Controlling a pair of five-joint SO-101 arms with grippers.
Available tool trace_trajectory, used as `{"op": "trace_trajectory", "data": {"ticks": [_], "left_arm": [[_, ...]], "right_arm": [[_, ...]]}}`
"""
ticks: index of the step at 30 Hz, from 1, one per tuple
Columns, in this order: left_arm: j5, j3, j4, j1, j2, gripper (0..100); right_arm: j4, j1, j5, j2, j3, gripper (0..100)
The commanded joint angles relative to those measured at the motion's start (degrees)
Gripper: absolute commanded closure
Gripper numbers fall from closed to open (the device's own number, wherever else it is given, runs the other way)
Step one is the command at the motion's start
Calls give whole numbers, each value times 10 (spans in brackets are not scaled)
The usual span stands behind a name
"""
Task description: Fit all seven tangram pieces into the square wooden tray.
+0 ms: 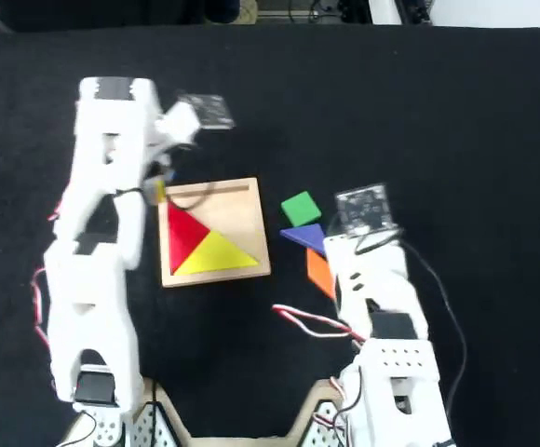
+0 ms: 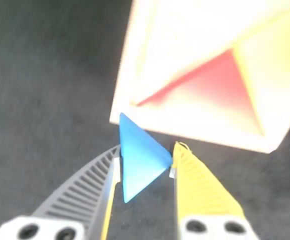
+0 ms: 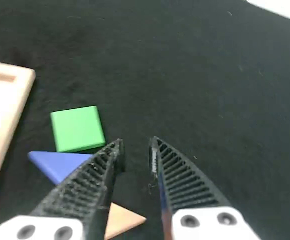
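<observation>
**Blue triangle held at tray rim**

High: tray (image 1: pixel 209 189) held red triangle (image 1: pixel 184 233) and yellow triangle (image 1: pixel 212 253).
Left wrist: left fingers (image 2: pixel 195 185) pinched blue triangle (image 2: pixel 141 160) by its edges at the rim. It looked light, stiff and slick.
Right wrist: right fingers (image 3: pixel 90 180) were slightly spread and empty, near green square (image 3: pixel 77 128).

Even light from above falls on the black table (image 1: pixel 456 121), which stays dark and matte with hardly a shadow; the white arms (image 1: pixel 102 242) show very bright against it. In the left wrist view glare washes the wooden tray (image 2: pixel 150 85) nearly white and fades the red piece (image 2: pixel 205 82); the blue triangle (image 2: pixel 140 160) keeps full colour; the right wrist view is dimmer.
</observation>
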Motion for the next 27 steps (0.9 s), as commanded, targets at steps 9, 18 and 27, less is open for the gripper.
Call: {"op": "trace_trajectory", "data": {"ticks": [9, 18, 27], "left_arm": [[49, 131, -188, 106, -46, 912], [53, 158, -191, 106, -40, 912], [53, 173, -187, 93, -40, 812]], "right_arm": [[-13, 47, -47, -81, 7, 903], [-11, 47, -47, -117, 22, 903], [6, 47, -46, -121, 17, 903]]}}
